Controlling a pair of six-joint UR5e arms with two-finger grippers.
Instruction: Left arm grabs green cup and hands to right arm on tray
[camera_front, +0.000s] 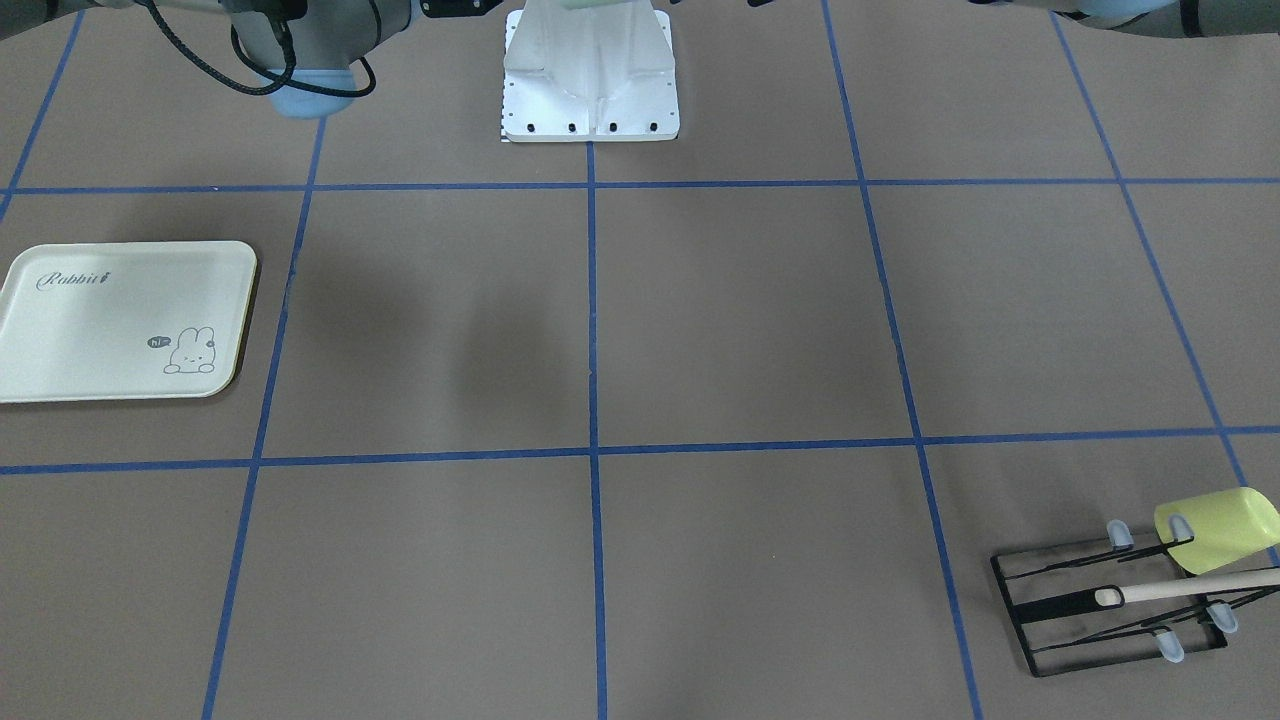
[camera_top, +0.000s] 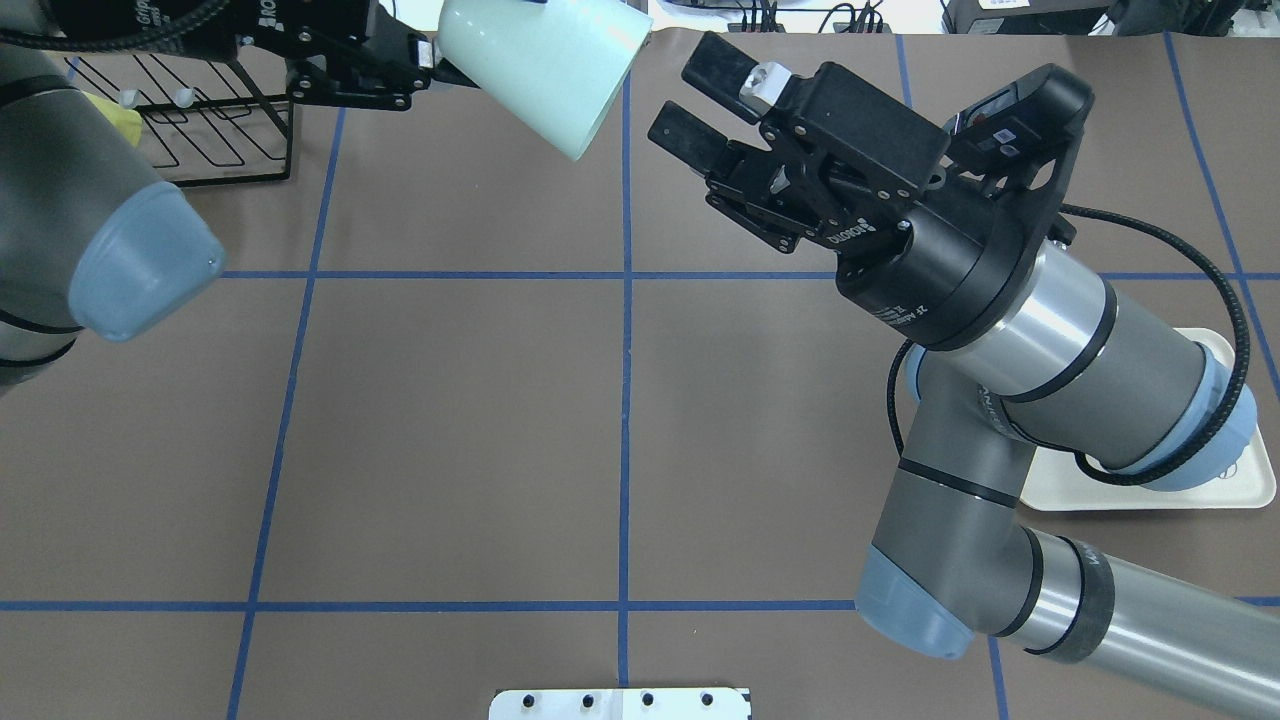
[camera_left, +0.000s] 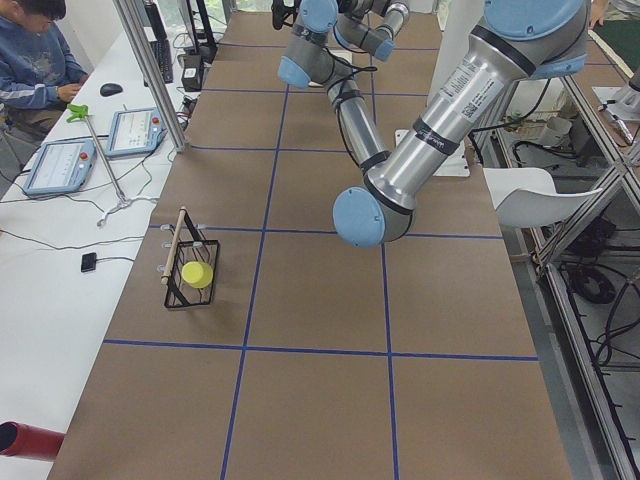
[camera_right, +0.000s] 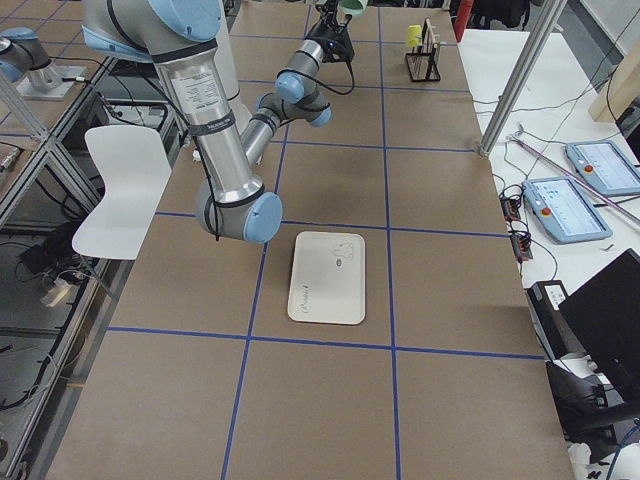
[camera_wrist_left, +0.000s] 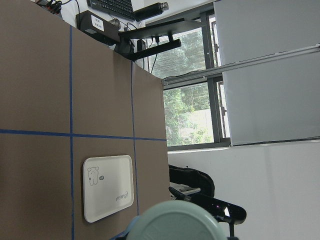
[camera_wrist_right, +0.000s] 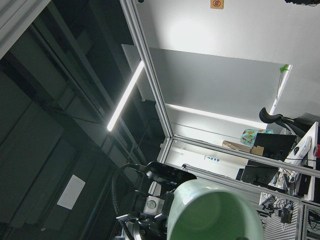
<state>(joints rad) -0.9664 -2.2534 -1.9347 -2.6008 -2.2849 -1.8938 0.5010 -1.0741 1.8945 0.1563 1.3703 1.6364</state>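
Note:
My left gripper (camera_top: 425, 65) is shut on the green cup (camera_top: 540, 70), a pale mint tumbler held tilted high above the table's far middle. The cup also shows in the left wrist view (camera_wrist_left: 175, 222), the right wrist view (camera_wrist_right: 215, 210) and the exterior right view (camera_right: 350, 8). My right gripper (camera_top: 700, 100) is open, its jaws spread toward the cup. It is just right of the cup and not touching it. The cream Rabbit tray (camera_front: 125, 320) lies flat and empty on the robot's right side. In the overhead view the tray (camera_top: 1200, 495) is mostly hidden under my right arm.
A black wire rack (camera_front: 1110, 600) with a wooden rod stands at the far left corner. It holds a yellow-green cup (camera_front: 1215, 528) lying on its side. The robot's white base plate (camera_front: 590, 70) is at the near middle edge. An operator (camera_left: 35, 55) sits beyond the table.

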